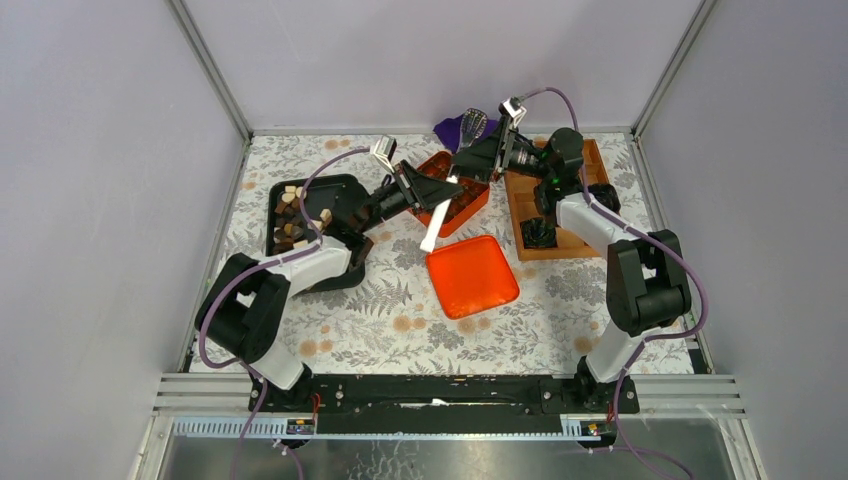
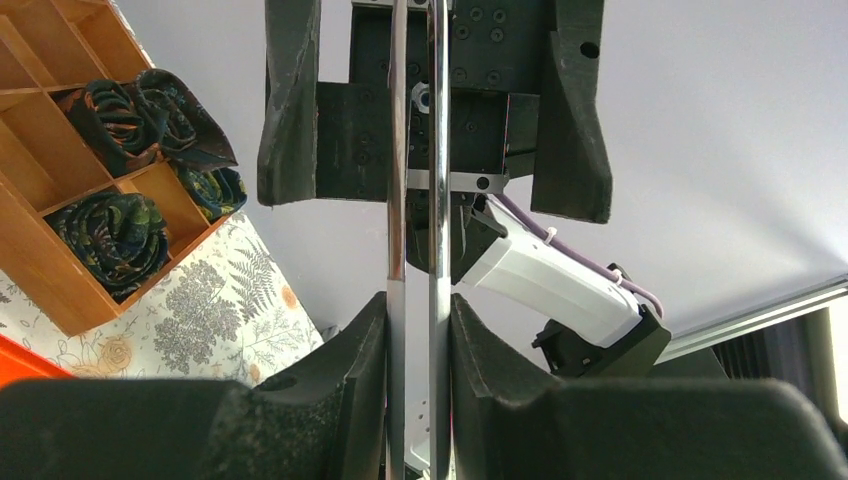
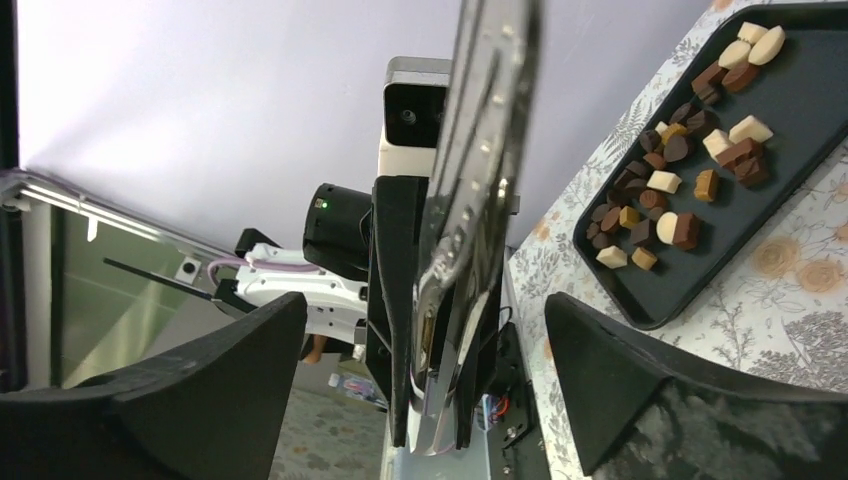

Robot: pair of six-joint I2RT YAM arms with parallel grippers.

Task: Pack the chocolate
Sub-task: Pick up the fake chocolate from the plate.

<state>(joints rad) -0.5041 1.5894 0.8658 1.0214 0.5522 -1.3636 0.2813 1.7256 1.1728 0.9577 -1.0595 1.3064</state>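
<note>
Well, from above, both my arms reach inward and meet mid-frame over the bench (image 1: 370,305); my left fingers (image 1: 432,187) clamp the metal tongs (image 1: 437,225), and the chocolate (image 1: 293,212) lies in the black tray (image 1: 335,188) at upper left. Left wrist: my right fingers (image 2: 288,110) stand wide, flanking the tongs without touching. Right wrist: the same gap. If my left releases first, the tongs may drop.

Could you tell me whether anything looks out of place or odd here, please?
Nothing looks spilled: the chocolates sit inside the black tray. However, the tongs hang in mid-air, clamped by the left gripper, with the open right gripper straddling them, and the orange lid lies askew on the table, apart from the orange box.
</note>
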